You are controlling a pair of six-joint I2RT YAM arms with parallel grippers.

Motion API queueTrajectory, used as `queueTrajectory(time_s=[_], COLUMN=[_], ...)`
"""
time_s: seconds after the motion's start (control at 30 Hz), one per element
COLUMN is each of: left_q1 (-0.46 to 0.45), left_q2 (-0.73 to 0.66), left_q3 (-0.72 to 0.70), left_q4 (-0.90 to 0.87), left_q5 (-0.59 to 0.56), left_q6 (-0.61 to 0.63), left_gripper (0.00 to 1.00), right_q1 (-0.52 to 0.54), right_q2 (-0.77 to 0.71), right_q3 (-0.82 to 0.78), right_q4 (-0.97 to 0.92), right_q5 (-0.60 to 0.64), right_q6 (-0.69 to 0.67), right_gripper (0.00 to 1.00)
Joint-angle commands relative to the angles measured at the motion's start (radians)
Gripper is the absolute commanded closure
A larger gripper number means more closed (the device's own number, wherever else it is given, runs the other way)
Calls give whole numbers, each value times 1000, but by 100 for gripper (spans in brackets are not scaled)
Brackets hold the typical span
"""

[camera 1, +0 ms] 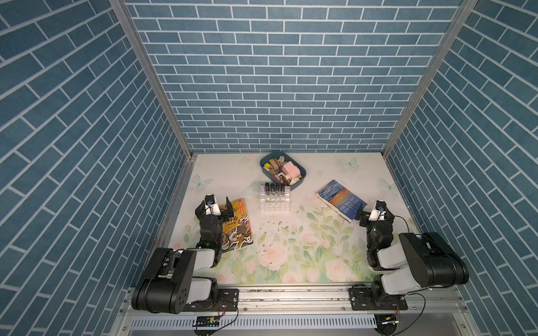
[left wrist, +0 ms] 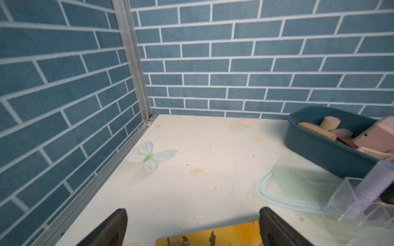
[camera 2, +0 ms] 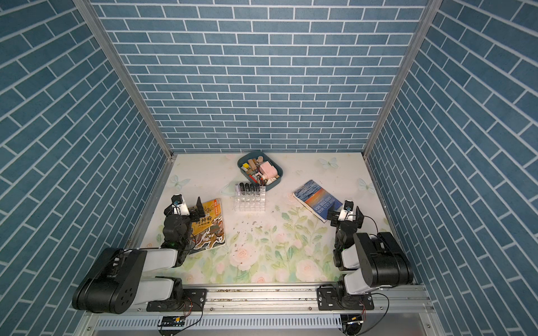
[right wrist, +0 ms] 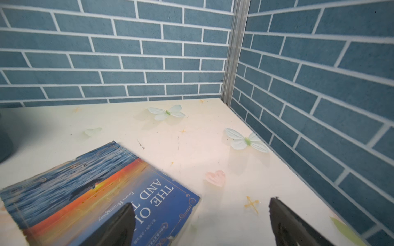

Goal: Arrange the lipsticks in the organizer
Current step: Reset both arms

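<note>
Lipsticks [camera 1: 272, 187]: all five upright in the far row of the organizer [camera 1: 275, 205], mid-table; placing looks done; left gripper [left wrist: 191, 210] and right gripper [right wrist: 201, 203] spread wide, empty, well apart from it; next move: probably none, at most a seating check.

Left arm [camera 1: 163, 279] and right arm [camera 1: 431, 261]: black joint housings, pale grey link covers, green lights [camera 1: 207, 243], thin black cables [camera 1: 421, 305], bolted base plates [camera 1: 361, 302]
</note>
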Motion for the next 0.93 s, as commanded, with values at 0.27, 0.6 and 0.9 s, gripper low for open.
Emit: queueTrajectory(time_s=[0.27,0.6,0.9], left_q1=[95,85,77], left_q2=[189,187,187], left_q3=[41,70,69], left_q4=[150,102,107], left_q5=[94,162,123], left_q6=[-53,-8,-12], left_gripper=[0,0,0], right_q1=[-39,-38,-38], right_q2=[15,13,14], right_q3=[117,118,118], right_q4=[-84,-88,-88], right_q5=[-72,-72,-72], right_q6=[7,7,8], right_gripper=[0,0,0])
